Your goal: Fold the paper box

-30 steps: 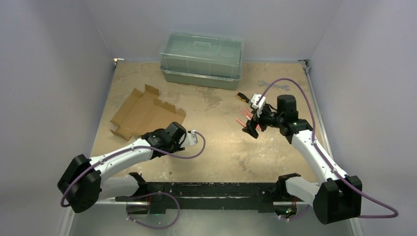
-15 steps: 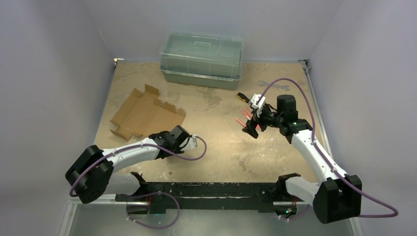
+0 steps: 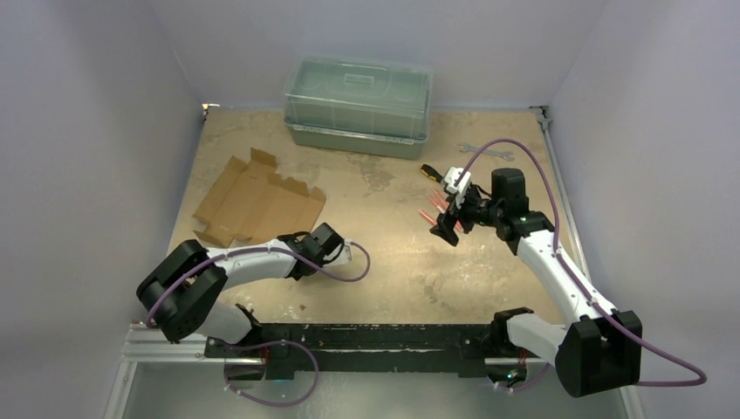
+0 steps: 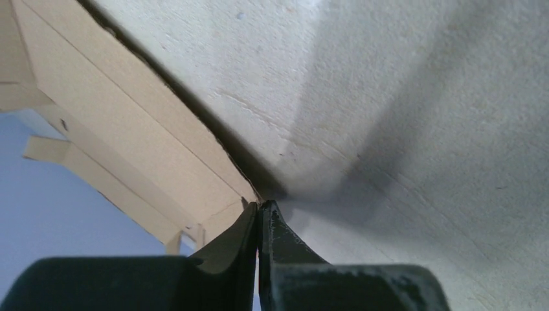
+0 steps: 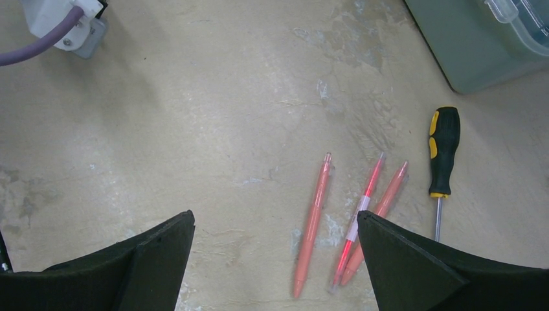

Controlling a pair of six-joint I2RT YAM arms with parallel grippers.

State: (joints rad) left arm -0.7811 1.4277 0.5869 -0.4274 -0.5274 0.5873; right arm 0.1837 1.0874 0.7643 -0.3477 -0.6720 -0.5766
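The paper box (image 3: 257, 205) is a flat brown cardboard cut-out with flaps, lying at the left of the table. In the left wrist view the paper box (image 4: 129, 129) fills the upper left, and its corner edge runs straight into the seam between my closed fingertips. My left gripper (image 3: 297, 244) (image 4: 260, 206) is low at the box's near right edge, shut on that thin edge. Over the right half of the table, well away from the box, my right gripper (image 3: 449, 218) (image 5: 274, 217) hangs wide open and holds nothing.
A large translucent green-grey lidded container (image 3: 358, 105) (image 5: 466, 45) stands at the back. Three pink pens (image 3: 429, 214) (image 5: 314, 220) and a black-and-yellow screwdriver (image 3: 431, 173) (image 5: 443, 149) lie under the right gripper. A wrench (image 3: 484, 151) lies at the back right.
My left gripper went from open to shut at the box's near right edge as the left arm swung in. The cardboard shifted slightly to the left. The right arm stayed still.
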